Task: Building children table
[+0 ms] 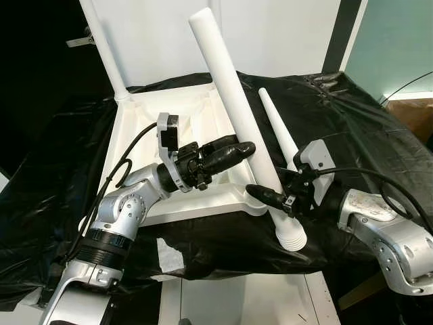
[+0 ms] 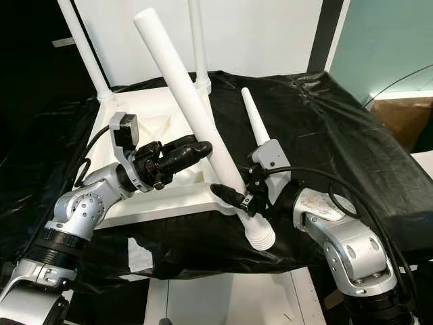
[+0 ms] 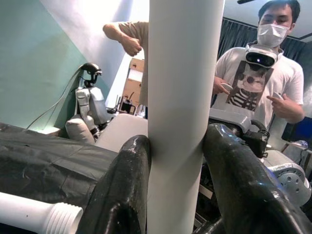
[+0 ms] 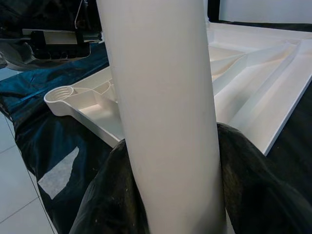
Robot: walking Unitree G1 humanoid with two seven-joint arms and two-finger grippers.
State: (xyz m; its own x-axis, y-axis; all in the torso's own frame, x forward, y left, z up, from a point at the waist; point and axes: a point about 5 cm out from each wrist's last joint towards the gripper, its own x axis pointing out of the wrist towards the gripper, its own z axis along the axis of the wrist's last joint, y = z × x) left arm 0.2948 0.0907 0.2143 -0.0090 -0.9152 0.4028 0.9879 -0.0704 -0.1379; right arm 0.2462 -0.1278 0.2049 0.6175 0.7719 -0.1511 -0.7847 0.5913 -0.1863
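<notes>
The white tabletop [image 1: 196, 206] lies upside down on a black sheet, with a leg [image 1: 105, 47] standing at a far corner and another [image 2: 197, 40] beside it. A long white leg [image 1: 226, 81] leans over the near right corner. Its threaded end [image 1: 292, 237] hangs past the tabletop's edge, just beyond the corner socket [image 4: 63, 92]. My left gripper [image 1: 247, 150] is shut on this leg at mid-height, reaching from the left. My right gripper [image 1: 270, 196] is shut on it lower down, close to the corner. A second loose, tapered leg [image 1: 277, 128] lies on the sheet behind my right gripper.
The black sheet [image 1: 352, 135] covers the work surface, and white floor [image 1: 270, 298] shows below its near edge. A cardboard box [image 1: 414, 112] sits at the far right. In the left wrist view a person [image 3: 263, 63] wearing a headset stands beyond my right arm.
</notes>
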